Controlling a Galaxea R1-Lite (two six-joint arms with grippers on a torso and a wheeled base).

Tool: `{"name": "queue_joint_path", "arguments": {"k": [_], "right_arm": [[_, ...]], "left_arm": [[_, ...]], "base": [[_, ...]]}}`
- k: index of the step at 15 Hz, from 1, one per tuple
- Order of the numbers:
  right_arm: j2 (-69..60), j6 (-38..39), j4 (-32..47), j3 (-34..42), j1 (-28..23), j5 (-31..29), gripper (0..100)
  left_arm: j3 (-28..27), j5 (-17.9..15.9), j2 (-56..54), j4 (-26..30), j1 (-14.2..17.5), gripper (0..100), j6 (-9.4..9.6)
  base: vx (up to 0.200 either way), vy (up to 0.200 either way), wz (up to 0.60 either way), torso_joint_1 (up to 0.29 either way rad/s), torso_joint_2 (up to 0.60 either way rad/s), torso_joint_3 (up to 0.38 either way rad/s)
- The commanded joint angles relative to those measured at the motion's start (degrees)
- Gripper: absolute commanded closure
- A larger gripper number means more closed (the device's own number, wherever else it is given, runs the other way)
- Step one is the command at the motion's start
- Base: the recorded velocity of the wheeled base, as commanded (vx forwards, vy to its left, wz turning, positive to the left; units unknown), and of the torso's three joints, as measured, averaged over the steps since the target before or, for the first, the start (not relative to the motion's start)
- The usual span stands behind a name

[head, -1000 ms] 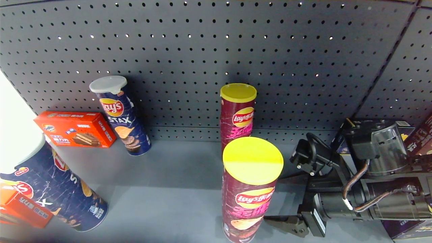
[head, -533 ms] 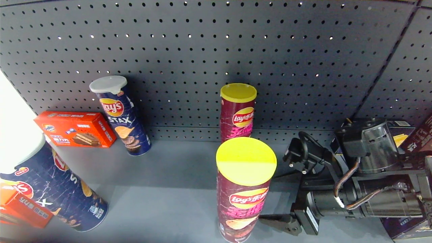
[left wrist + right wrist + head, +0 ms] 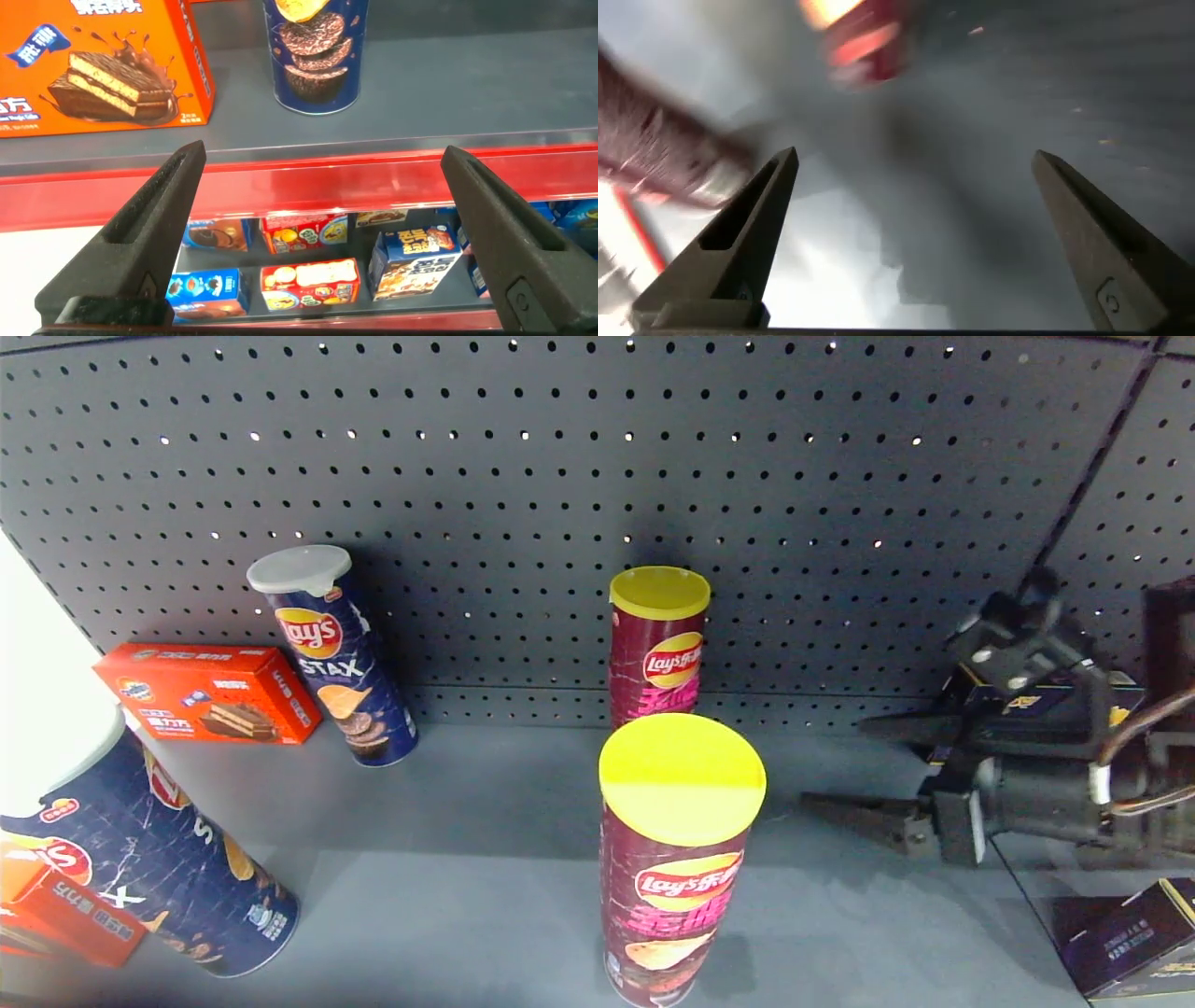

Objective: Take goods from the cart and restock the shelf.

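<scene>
While the near purple yellow-lidded can [image 3: 674, 887] stands on the grey shelf [image 3: 467, 877], I see my right claw [image 3: 836, 763] apart beside it, left claw [image 3: 322, 149] apart too.

A dark perforated back panel [image 3: 560, 476] rises behind the grey shelf [image 3: 485, 803]. Against it on the left an orange box of wafer cakes [image 3: 207, 693] lies flat, with a blue can [image 3: 336, 658] under a pale lid upright just beside it. Further right, a purple can with a yellow lid [image 3: 657, 644] stands at the panel. At the near left corner a larger blue can [image 3: 159, 859] sits beside another orange box [image 3: 65, 910]. A dark purple box [image 3: 1120, 933] lies at the far right. Below a red front strip [image 3: 308, 182], small blue and red cartons [image 3: 308, 280] stand in rows.
</scene>
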Motion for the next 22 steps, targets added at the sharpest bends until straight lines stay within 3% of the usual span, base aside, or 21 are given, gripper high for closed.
{"name": "queue_joint_path", "arguments": {"k": [1, 3, 5, 7, 8, 11, 14, 17, 22], "right_arm": [[-15.57, -0.03, -0.90, 2.83, -10.38, -1.37, 0], [-20.66, -0.03, -0.99, 5.46, -11.97, -2.95, 0], [-34.90, 0.06, -0.72, 16.01, -14.34, -7.70, 0], [-37.28, 0.14, -0.64, 17.77, -14.69, -8.49, 0], [-46.94, 0.76, -0.02, 25.33, -18.21, -10.16, 0], [-59.42, 2.43, 2.88, 33.24, -24.53, -10.07, 0], [-71.64, 3.57, 5.87, 39.30, -24.62, -9.81, 0], [-71.91, 8.67, -2.22, 47.47, -24.62, -9.72, 0], [-71.91, 9.02, 9.21, 48.09, -24.62, -9.90, 0]], "left_arm": [[0.01, 0.00, 0.08, 0.00, -0.06, 0, 0.04], [0.01, 0.00, 0.08, 0.00, -0.06, 0, 0.04], [0.01, 0.00, 0.08, 0.00, -0.06, 0, 0.04], [0.01, 0.00, 0.08, 0.00, 0.02, 0, 0.04], [0.01, 0.00, 0.08, 0.00, -0.06, 0, 0.04], [0.01, 0.00, 0.08, 0.00, 0.02, 0, 0.04], [0.01, 0.09, -0.01, 0.00, 0.02, 0, -0.05], [0.01, 0.00, -0.01, -0.09, 0.02, 0, 0.04], [0.01, 0.00, -0.01, -0.18, -0.06, 0, 0.31]], "base": [[0.000, 0.000, 0.00, 0.000, 0.00, 0.000], [0.000, 0.000, 0.00, 0.000, 0.00, 0.000], [0.000, 0.000, 0.00, 0.000, 0.00, 0.000], [0.000, 0.000, 0.00, 0.000, 0.00, 0.000], [0.000, 0.000, 0.00, 0.000, 0.00, 0.000], [0.000, 0.000, 0.00, 0.000, 0.00, 0.000], [0.000, 0.000, 0.00, 0.000, 0.00, 0.000], [0.000, 0.000, 0.00, 0.000, 0.00, 0.000], [0.000, 0.000, 0.00, 0.000, 0.00, 0.000]]}}
